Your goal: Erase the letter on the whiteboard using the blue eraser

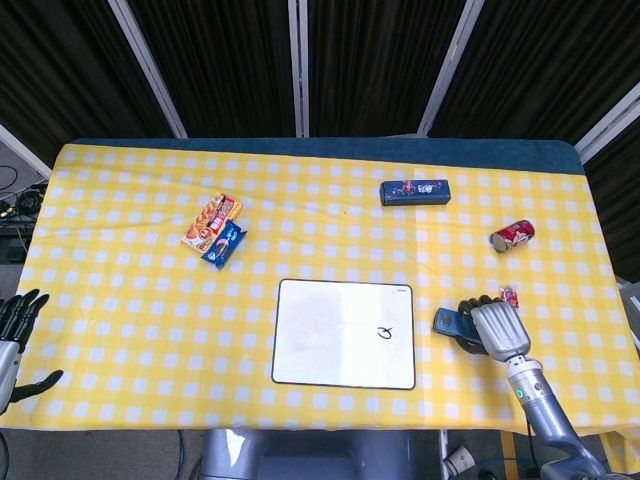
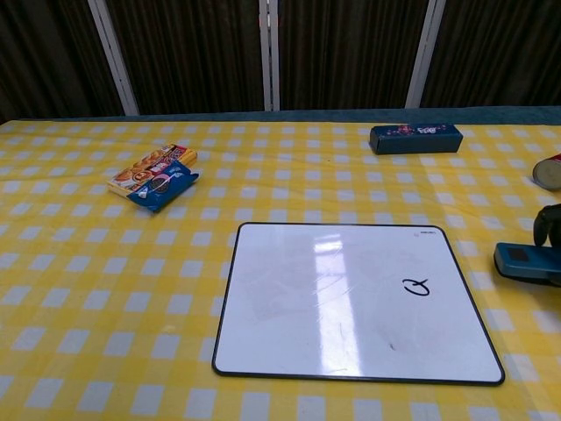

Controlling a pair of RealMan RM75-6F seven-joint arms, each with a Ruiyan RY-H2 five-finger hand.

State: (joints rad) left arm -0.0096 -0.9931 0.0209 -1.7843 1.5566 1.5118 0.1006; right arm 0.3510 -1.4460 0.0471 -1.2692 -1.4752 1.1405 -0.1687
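Note:
The whiteboard (image 1: 330,340) (image 2: 333,307) lies flat at the front middle of the yellow checked table, with a small black letter (image 1: 384,333) (image 2: 415,287) near its right side. My right hand (image 1: 492,330) (image 2: 549,226) grips the blue eraser (image 1: 447,322) (image 2: 524,262) just right of the board's right edge; the eraser sticks out leftward from the fingers, apart from the board. In the chest view only dark fingers show at the right border. My left hand (image 1: 16,335) hangs at the table's front left corner, fingers spread and holding nothing.
Two snack packs (image 1: 215,230) (image 2: 154,181) lie at the left. A dark blue box (image 1: 414,191) (image 2: 415,138) sits at the back right. A red can (image 1: 512,236) (image 2: 550,171) lies on its side at the right, and a small red item (image 1: 510,296) lies beside my right hand.

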